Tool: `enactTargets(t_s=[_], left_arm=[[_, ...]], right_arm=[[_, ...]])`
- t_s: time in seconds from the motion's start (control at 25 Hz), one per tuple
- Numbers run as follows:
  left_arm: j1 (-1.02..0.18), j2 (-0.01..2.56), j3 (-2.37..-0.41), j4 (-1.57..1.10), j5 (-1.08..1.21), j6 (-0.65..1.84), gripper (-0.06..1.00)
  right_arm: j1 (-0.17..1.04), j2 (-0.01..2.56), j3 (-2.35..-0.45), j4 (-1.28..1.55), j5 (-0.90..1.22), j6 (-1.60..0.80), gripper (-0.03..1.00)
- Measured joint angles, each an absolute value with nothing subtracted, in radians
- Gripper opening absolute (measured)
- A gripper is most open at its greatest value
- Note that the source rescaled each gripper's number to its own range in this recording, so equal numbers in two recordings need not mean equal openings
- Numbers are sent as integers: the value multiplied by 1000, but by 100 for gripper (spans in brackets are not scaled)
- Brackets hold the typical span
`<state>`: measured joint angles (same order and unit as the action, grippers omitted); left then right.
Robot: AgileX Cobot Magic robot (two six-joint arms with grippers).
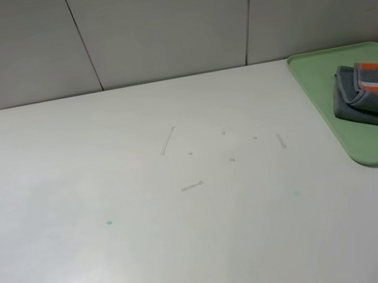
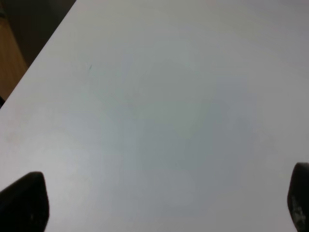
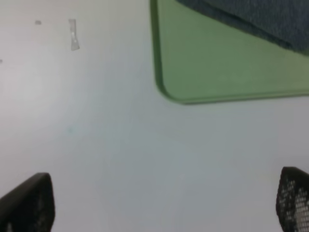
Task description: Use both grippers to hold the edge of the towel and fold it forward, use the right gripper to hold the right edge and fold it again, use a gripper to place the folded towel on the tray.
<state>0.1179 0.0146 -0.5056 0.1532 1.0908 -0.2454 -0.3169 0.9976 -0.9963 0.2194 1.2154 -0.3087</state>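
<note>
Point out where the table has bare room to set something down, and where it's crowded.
The table is bare from its left edge across to the tray, apart from small tape scraps near the middle. The near strip below the tray's corner is free too. Crowded: the far right, where the folded towel lies on the tray, leaving green tray bare along its left side and in front of it.

Table [image 1: 157, 250] lies open; only tray [image 1: 322, 107] with towel [image 1: 375, 97] blocks far right.
</note>
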Motion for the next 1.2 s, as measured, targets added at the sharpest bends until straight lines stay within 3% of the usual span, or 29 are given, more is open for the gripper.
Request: enactTargets(t_s=[0.8,1.2], left_arm=[[118,15,-506,153,1091,-245,100],[118,15,-506,153,1091,-245,100]], right_arm=[[-312,226,-599,207,1131,-180,100],[-72,144,-497,35,1034,19,100]])
